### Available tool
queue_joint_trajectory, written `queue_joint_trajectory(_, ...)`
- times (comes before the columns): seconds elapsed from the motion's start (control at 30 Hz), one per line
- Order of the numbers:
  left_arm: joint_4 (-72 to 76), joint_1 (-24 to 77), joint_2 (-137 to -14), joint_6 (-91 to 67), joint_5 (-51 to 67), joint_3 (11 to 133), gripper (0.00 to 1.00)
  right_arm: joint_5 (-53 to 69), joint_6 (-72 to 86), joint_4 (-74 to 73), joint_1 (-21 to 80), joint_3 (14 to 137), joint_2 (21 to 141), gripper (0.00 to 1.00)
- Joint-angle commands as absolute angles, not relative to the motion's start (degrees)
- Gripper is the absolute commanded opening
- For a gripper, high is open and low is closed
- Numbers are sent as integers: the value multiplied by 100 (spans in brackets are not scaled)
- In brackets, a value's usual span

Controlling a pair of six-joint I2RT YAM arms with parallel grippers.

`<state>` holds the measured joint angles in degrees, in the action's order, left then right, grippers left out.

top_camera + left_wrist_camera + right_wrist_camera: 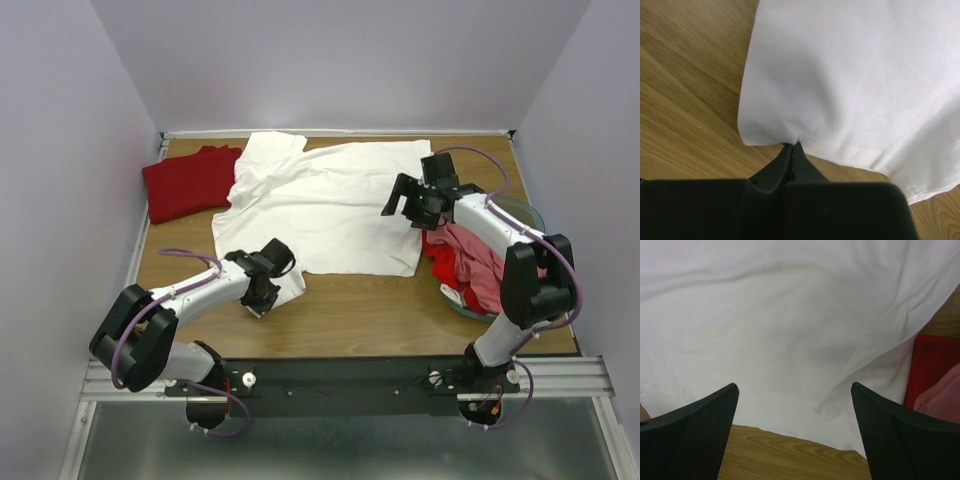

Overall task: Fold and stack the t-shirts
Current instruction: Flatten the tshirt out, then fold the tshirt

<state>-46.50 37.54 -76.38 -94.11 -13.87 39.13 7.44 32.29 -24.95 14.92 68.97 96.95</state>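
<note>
Clamping soft white t-shirt (pixel 330 200) by stitched hem with left claw (pixel 794 146); stitching seen from left wrist only. Holding right claw (pixel 794 386) wide apart.

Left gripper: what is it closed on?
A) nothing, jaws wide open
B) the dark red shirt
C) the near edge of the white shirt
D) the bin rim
C: the left wrist view shows the left gripper shut, its tips pinching the hem of the white shirt.
</note>
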Motion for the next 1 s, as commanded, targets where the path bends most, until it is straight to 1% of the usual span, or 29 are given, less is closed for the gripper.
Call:
queue_joint_trajectory(0.0,-4745,3779,-7673,-9106,-2221,4236,0,722,3015,-2531,1459,6593,9378,100)
queue_joint_trajectory(0.1,-4921,3779,-7664,-8852,-2731,4630,0,729,2918,-2575,1476,6321,9255,99)
queue_joint_trajectory(0.2,-5045,3779,-7647,-8658,-3207,4816,0,616,2813,-2663,1573,6267,9115,96)
queue_joint_trajectory(0.3,-5045,3771,-7550,-8324,-3523,4948,0,369,2672,-2812,1897,6363,9097,95)
queue_joint_trajectory(0.4,-4966,3771,-7366,-8200,-3577,4843,0,142,2628,-2944,2030,6442,9237,92)
queue_joint_trajectory(0.43,-4922,3771,-7226,-8165,-3560,4791,0,62,2611,-2988,2074,6495,9316,89)
queue_joint_trajectory(0.6,-4615,3779,-6856,-8183,-3498,4536,0,-508,2540,-3146,2364,6539,9693,81)
queue_joint_trajectory(0.67,-4562,3762,-6768,-8156,-3516,4535,0,-780,2540,-3181,2382,6548,9852,75)
queue_joint_trajectory(0.8,-4483,3771,-6759,-8086,-3489,4553,0,-1071,2496,-3261,2399,6574,10116,69)
queue_joint_trajectory(0.9,-4447,3771,-6759,-8068,-3489,4544,0,-1125,2479,-3261,2417,6557,10204,68)
queue_joint_trajectory(0.97,-4412,3762,-6741,-8033,-3498,4535,0,-1151,2496,-3252,2452,6548,10248,64)
